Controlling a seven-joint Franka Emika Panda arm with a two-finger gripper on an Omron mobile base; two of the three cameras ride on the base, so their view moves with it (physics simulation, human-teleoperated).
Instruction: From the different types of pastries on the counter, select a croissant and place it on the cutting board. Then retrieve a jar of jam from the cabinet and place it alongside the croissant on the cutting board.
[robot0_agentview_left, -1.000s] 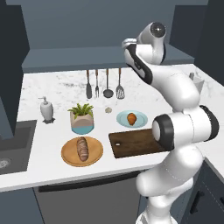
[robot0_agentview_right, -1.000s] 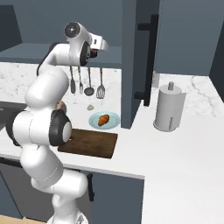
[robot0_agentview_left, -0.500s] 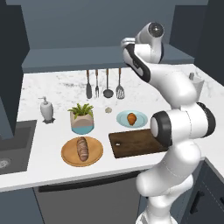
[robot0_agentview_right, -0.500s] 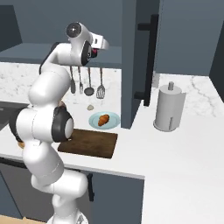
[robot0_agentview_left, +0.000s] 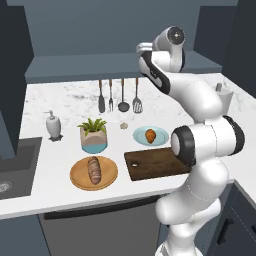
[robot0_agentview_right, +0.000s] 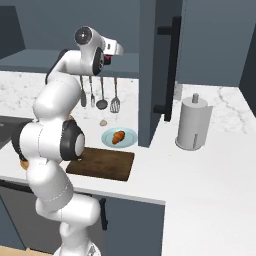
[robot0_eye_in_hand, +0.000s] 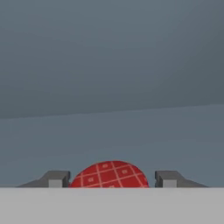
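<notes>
- The arm is reaching high, up by the cabinet (robot0_agentview_left: 75, 67) shelf, well above the counter (robot0_agentview_left: 60, 97).
- In the hand view the gripper (robot0_eye_in_hand: 112, 179) looks into flat grey-blue. A red checked dome (robot0_eye_in_hand: 109, 175) sits right between its two tips, quite likely the top of the jar of jam.
- The tips flank that dome closely on both sides. Whether they are pressing on it or just bracketing it cannot be told from here.
- So the jam fetch looks to be the step in hand, yet the croissant (robot0_agentview_left: 150, 134) lies on a small blue plate (robot0_agentview_left: 137, 136) just behind the cutting board (robot0_agentview_left: 155, 164), not on it.
- That half of the job is not done, and the board is bare.
- Next call: confirm a firm hold on the red thing, then bring it down without clipping the shelf edge. Failing that, go back for the croissant first.
- The left base view offers the whole spread: a dark loaf (robot0_agentview_left: 93, 169) on a round wooden plate (robot0_agentview_left: 75, 175), a potted plant (robot0_agentview_left: 93, 135) and hanging utensils (robot0_agentview_left: 120, 95).
- The right base view adds a paper towel roll (robot0_agentview_right: 194, 122) and a red fleck at the front of the hand.
</notes>
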